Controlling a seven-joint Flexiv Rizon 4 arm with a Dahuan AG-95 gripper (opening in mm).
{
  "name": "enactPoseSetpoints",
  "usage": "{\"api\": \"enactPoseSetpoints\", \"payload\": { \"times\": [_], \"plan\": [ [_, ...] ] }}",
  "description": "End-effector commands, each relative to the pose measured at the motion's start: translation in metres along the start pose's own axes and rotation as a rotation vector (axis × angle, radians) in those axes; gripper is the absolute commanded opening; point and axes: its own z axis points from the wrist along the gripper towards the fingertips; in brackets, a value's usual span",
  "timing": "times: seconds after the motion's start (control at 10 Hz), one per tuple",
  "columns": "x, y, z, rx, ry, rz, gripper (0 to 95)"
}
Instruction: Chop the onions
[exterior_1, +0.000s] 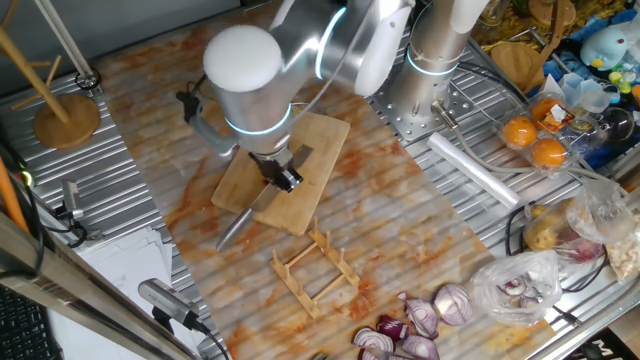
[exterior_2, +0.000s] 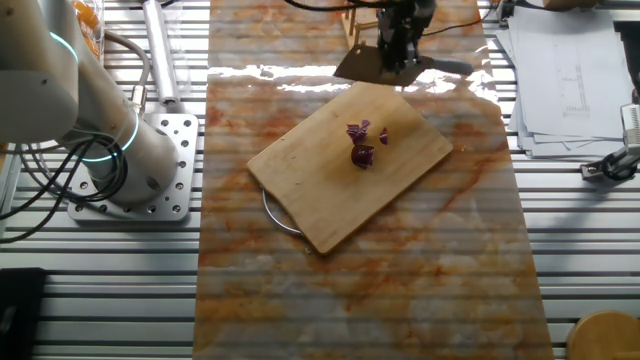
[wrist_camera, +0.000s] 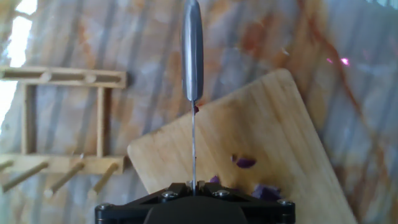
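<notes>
A knife (exterior_1: 238, 226) is gripped tight by the end effector (exterior_1: 283, 176), held past the cutting board (exterior_2: 350, 161) edge, onions (exterior_2: 364, 144) untouched.

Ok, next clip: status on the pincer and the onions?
Pincer shut on knife, blade out past board edge. Onions on board, untouched by blade. Nothing else between.
</notes>
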Motion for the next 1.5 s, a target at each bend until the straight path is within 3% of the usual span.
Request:
{"api": "enactPoseSetpoints", "payload": {
  "times": [0.1,0.4,0.6,0.8,1.0,1.4,1.5],
  "plan": [
    [-0.002,0.000,0.001,-0.026,-0.026,0.169,0.0],
    [-0.002,0.000,0.001,-0.023,-0.071,0.151,0.0],
    [-0.002,0.000,0.001,-0.019,-0.116,0.135,0.0],
    [0.000,-0.003,0.001,-0.039,-0.114,0.117,0.0],
    [0.023,-0.034,0.014,-0.045,-0.119,0.122,0.0],
    [0.051,-0.072,0.022,-0.050,-0.103,0.173,0.0],
    [0.060,-0.079,0.026,-0.038,-0.100,0.176,0.0]
  ]
}}
